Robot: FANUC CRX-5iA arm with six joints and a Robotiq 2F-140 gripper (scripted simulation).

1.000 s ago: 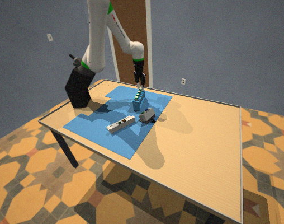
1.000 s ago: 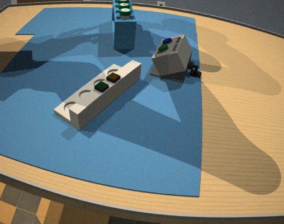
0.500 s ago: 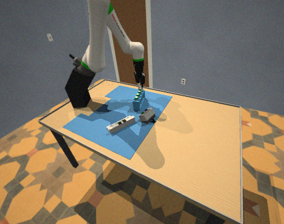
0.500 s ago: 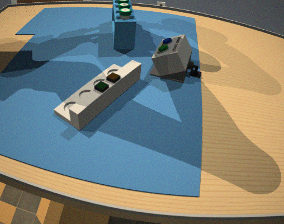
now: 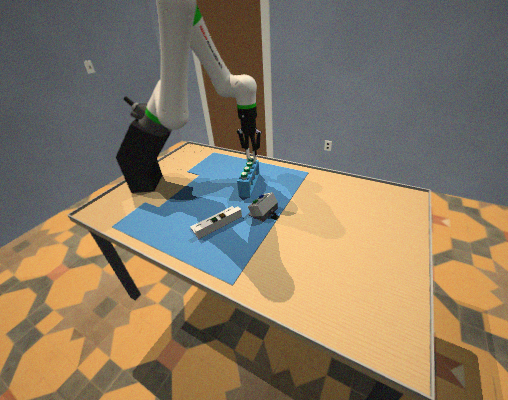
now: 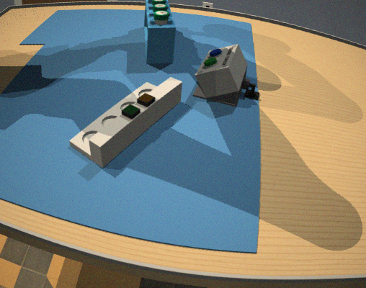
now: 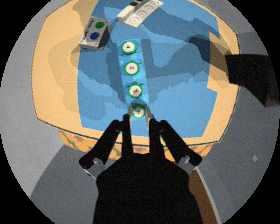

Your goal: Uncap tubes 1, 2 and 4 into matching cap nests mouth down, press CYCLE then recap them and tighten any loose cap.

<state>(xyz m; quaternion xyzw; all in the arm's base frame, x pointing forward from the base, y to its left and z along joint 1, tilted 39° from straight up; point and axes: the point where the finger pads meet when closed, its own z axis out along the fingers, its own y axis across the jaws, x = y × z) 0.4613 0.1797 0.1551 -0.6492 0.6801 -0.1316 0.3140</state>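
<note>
Top view: we see the whole rig, which the other views cut off. The white arm (image 5: 174,57) rises from a black pedestal (image 5: 137,162) at the far left corner of the wooden table (image 5: 367,252) and bends down over the blue mat (image 5: 187,222). The exterior view shows only the table top and mat from the near side, with the arm out of frame but for a sliver at the top edge.

On the mat we note three units. The blue decapping station (image 6: 160,41) stands farthest; the exterior view shows its four green caps in a row, all seated on their tubes. The white cap tray (image 6: 135,124) lies nearer, and the exterior view shows its round nests along the left side and two square lamps (image 6: 146,99) on its console. The grey desk (image 6: 225,73) sits right of the tray, with the blue CYCLE key (image 6: 215,52) just beyond the green READY key (image 6: 210,62).

Wrist view: the gripper (image 7: 139,117) is down over the end cap (image 7: 138,111) of the row, the one farthest from the desk. Its fingers flank that cap and pinch it. Numbers on the caps are too small to read in any view.
</note>
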